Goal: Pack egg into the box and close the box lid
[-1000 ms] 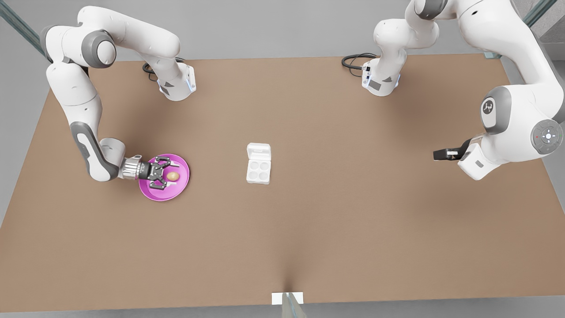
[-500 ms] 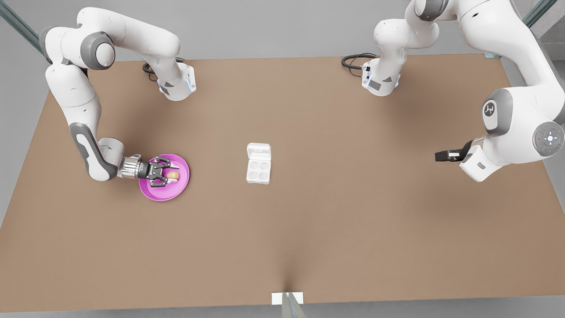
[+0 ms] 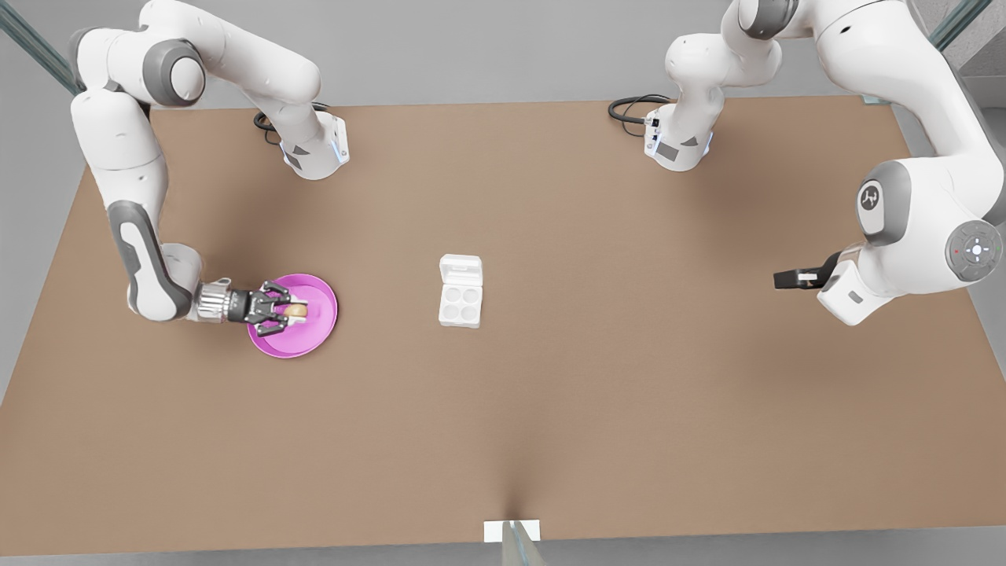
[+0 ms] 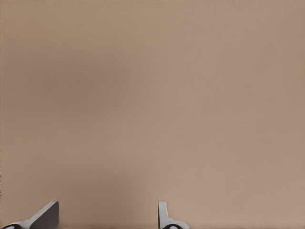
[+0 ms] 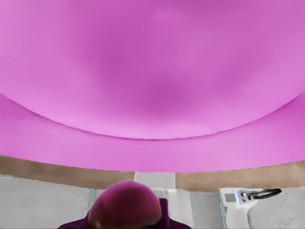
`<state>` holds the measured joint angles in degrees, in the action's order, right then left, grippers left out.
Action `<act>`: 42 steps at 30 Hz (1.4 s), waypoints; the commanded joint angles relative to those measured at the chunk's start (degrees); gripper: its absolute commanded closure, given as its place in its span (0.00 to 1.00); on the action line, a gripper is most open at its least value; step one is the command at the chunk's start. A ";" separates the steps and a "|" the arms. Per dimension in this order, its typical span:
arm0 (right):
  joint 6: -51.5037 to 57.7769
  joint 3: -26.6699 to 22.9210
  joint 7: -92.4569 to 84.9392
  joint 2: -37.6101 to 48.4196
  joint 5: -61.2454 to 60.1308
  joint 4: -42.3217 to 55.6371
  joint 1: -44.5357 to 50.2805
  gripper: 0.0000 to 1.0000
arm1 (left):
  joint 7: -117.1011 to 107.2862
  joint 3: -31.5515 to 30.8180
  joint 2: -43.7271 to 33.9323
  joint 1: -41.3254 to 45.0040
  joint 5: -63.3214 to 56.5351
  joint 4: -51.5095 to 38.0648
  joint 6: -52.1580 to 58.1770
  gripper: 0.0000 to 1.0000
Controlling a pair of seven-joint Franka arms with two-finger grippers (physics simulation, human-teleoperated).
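Here, nearest first.
Egg: small tan-brown oval egg (image 3: 297, 310) over the round pink plate (image 3: 302, 338), pinched between the right gripper (image 3: 284, 310)'s dark fingers; partly covered by them.
Right wrist view: plate surface (image 5: 152, 71) close up, a rounded dark shape at the frame edge, hard to identify.
Box: small white four-cup egg carton (image 3: 460, 304), well apart from the plate, cups bare.
Box lid: white rounded-square flap (image 3: 460, 270), folded open behind the tray.
Left gripper: (image 3: 792, 277) far from the plate, over the brown table (image 3: 550, 409); its wrist view shows fingertips (image 4: 47, 214) spread apart.
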<state>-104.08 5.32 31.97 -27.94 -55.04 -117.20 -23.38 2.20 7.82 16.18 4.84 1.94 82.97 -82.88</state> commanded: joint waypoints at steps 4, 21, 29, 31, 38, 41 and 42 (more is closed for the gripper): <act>-1.47 0.39 8.28 10.45 22.77 13.22 13.61 0.58 | -0.09 0.00 0.26 0.00 -0.53 0.00 0.00 0.00; -33.46 1.45 9.52 6.05 51.61 12.87 55.81 0.57 | -0.09 -0.17 0.87 0.00 -1.85 0.00 0.18 0.00; -33.29 1.45 9.16 4.38 55.56 9.18 55.89 0.56 | -0.09 -0.17 1.14 0.00 -1.94 0.00 0.00 0.00; -33.29 1.89 8.99 3.15 55.65 9.18 55.98 0.56 | -0.09 -0.17 1.23 0.00 -1.94 0.00 0.00 0.00; -32.67 4.26 9.52 0.34 58.46 8.83 55.98 0.55 | -0.09 -0.09 1.31 0.00 -2.02 0.09 0.00 0.00; -32.59 4.44 9.52 0.43 58.46 8.04 56.07 0.00 | -0.09 -0.17 1.40 0.00 -2.02 0.00 0.00 0.00; -32.59 4.44 9.52 0.43 58.55 7.60 56.07 0.00 | -0.09 -0.09 1.40 0.00 -2.02 0.09 0.09 0.00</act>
<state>-136.66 9.75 41.43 -27.46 3.64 -109.71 32.70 2.11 7.68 17.58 4.80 -0.07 83.05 -82.84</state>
